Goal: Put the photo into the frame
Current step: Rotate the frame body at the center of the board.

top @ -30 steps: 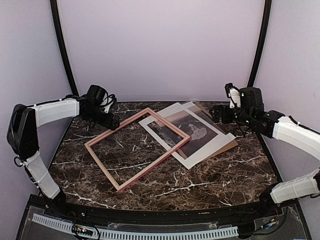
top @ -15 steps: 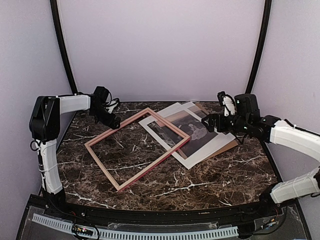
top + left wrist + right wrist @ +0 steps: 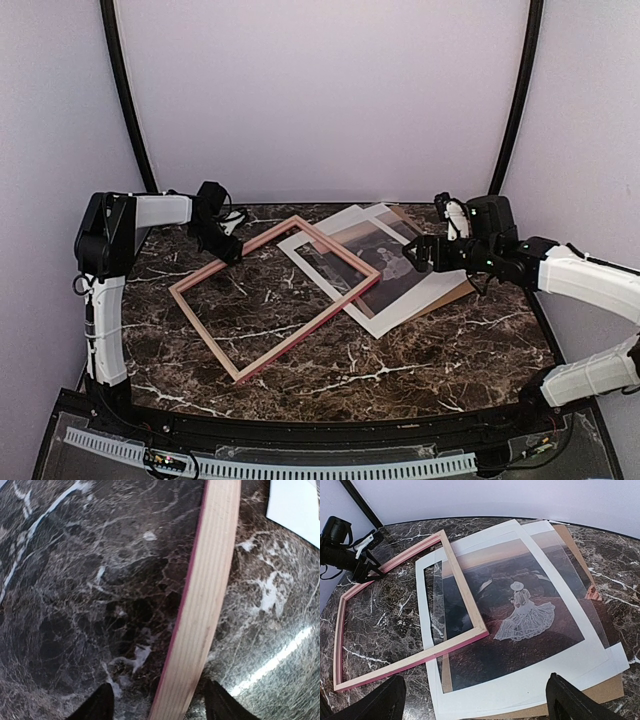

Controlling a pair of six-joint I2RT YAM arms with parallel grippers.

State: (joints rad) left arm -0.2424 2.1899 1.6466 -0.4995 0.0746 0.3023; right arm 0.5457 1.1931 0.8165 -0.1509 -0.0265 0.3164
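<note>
Both arms have closed in over the last second: the left hand (image 3: pixel 230 250) has slid onto the far-left rail of the frame (image 3: pixel 310 328), and the right hand (image 3: pixel 415 255) has come leftward above the photo (image 3: pixel 520 580). Left fingers (image 3: pixel 102 706) stand on either side of the pale wood rail, not yet pinching it, probably set to lift or drag that side. The right hand is spread wide and holds nothing. The photo lies at the far right of the table (image 3: pixel 430 350), stacked on a brown backing board (image 3: pixel 615 690), with its left part under the frame's right corner, so that corner likely has to be cleared first. Bare marble lies near and to the left, while the far edge sits close to the wall.
</note>
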